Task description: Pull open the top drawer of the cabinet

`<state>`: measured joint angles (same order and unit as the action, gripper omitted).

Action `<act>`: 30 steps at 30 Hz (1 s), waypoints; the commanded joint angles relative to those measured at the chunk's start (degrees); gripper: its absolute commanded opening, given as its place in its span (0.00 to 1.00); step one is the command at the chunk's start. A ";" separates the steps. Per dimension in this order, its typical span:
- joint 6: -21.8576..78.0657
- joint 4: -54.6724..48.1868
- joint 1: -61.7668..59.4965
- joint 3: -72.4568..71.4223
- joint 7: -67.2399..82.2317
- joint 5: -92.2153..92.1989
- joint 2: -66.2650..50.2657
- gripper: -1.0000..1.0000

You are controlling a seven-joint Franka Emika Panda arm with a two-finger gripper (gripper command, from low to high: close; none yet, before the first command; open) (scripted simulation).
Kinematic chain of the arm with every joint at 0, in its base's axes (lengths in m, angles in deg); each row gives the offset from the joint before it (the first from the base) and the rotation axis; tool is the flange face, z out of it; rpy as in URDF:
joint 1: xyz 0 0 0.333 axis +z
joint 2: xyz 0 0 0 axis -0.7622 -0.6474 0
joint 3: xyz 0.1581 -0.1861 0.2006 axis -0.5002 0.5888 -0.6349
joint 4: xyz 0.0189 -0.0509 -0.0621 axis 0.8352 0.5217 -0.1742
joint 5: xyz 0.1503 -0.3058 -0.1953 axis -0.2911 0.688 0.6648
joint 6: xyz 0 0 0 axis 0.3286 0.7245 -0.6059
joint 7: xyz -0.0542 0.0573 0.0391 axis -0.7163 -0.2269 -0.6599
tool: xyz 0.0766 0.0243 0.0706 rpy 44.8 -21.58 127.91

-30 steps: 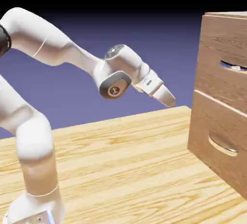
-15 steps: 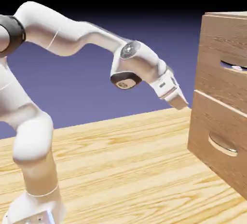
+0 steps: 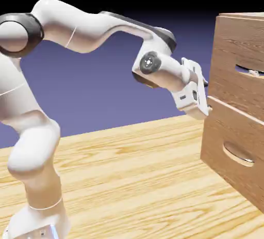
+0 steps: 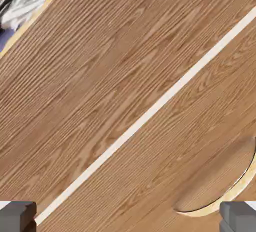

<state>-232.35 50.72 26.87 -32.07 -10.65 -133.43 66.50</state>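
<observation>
Backdrop: plain blue-violet, pale plank surface [image 3: 129, 171].
Change: white two-finger hand [image 3: 202, 110] has swung forward to the brown wood-grain cabinet [image 3: 227, 145].
Hand: spread, empty.
Top drawer [image 3: 234, 86]: handle slot above the fingertips; approach needs raising.

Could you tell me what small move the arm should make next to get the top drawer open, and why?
Probably raise the gripper toward the top drawer's dark slot handle. The gripper sits at the seam between the two fronts, below that slot, and the hand view frames mostly the plain wood on either side of that seam. The jaws stand apart, holding nothing.
</observation>
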 commanded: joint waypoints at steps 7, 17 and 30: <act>1.68 -5.21 -4.42 -3.58 7.29 -17.45 -3.15 0.50; 4.08 -12.65 -10.73 -8.70 17.71 -42.36 -7.65 0.50; 5.84 -22.26 -16.58 -13.78 29.84 -68.27 -14.10 0.50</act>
<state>-226.51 28.47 10.24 -45.85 19.19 -201.69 52.40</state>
